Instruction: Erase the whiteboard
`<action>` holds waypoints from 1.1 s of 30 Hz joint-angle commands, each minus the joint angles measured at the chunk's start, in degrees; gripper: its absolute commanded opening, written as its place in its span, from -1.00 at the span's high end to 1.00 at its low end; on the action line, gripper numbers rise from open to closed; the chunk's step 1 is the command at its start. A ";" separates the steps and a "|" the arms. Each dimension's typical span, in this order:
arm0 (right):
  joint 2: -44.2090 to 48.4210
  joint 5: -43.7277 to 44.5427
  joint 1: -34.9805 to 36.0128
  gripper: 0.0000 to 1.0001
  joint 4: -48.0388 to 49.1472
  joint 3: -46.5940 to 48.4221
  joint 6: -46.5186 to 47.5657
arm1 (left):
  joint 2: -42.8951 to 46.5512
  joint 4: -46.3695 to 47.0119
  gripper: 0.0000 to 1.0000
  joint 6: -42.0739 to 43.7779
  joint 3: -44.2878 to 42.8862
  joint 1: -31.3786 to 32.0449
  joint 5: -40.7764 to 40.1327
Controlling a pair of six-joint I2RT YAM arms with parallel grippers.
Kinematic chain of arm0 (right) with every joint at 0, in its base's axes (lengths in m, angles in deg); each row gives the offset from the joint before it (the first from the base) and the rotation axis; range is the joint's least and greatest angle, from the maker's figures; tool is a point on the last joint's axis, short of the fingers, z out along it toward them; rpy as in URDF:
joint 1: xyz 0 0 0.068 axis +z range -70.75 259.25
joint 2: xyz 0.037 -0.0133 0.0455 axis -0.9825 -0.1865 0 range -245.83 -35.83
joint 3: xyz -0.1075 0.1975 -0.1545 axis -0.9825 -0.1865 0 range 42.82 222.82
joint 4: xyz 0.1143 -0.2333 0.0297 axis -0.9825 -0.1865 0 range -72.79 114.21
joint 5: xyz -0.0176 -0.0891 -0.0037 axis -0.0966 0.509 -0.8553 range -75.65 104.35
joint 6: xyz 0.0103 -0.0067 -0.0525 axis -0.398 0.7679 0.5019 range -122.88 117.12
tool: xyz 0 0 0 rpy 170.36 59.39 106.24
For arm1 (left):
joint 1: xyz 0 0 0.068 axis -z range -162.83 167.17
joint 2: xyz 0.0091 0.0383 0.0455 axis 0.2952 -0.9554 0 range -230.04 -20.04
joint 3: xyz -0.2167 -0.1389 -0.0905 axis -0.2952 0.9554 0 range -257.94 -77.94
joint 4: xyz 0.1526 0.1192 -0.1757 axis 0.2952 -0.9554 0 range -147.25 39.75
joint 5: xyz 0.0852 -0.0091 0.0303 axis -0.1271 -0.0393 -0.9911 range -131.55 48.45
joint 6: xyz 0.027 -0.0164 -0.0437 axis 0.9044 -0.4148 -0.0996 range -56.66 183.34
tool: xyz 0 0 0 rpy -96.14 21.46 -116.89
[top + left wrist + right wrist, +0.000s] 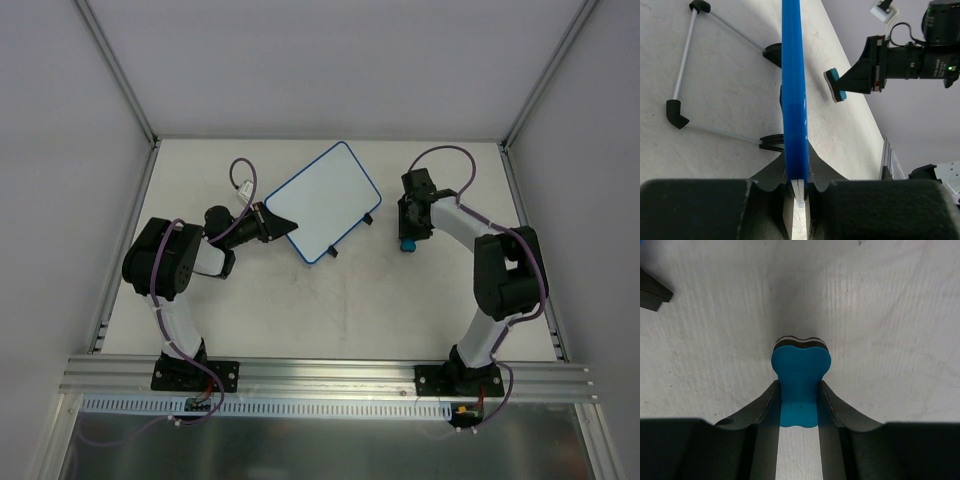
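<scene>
Blue plastic rim sits pinched between the fingers (pixel 767 180) of the left gripper (pixel 800 192), drawn narrow on one corner of the whiteboard (pixel 325 200). That wrist's view looks straight along the rim, edge-on. The right gripper (pixel 799 386) has its fingers (pixel 765 410) closed around the waist of a small blue eraser (pixel 800 367), with a dark layer showing at the eraser's far end.

The whiteboard lies skewed toward the back-middle of the table (pixel 350 310), between the two arms, with black feet (pixel 370 218) showing along its near-right edge. Whether the held corner is lifted I cannot tell. From above its face looks blank, though faint marks could be too pale to see. The eraser hangs just beside the board's right corner, apart from it and not over the face.

The weak point, as I judge it, is the one-corner hold. A wipe pressed down far from that corner would lever the board about the jaws. The smooth rim could then slide out, or the board could skate on its feet. A hard sideways stroke might also twist the eraser in its narrow grip.
</scene>
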 commanded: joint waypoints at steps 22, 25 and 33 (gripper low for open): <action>1.61 -3.75 -0.82 -0.24 2.47 -3.21 2.37 | 1.48 20.87 0.20 1.89 0.89 0.99 3.61; 1.70 -3.66 -0.91 -0.25 2.82 -3.38 2.37 | 1.57 20.87 -0.07 2.07 0.98 0.82 3.43; 3.45 -3.48 -1.00 -0.26 3.61 -4.35 2.20 | 2.71 20.87 -0.22 2.51 2.29 -1.02 2.82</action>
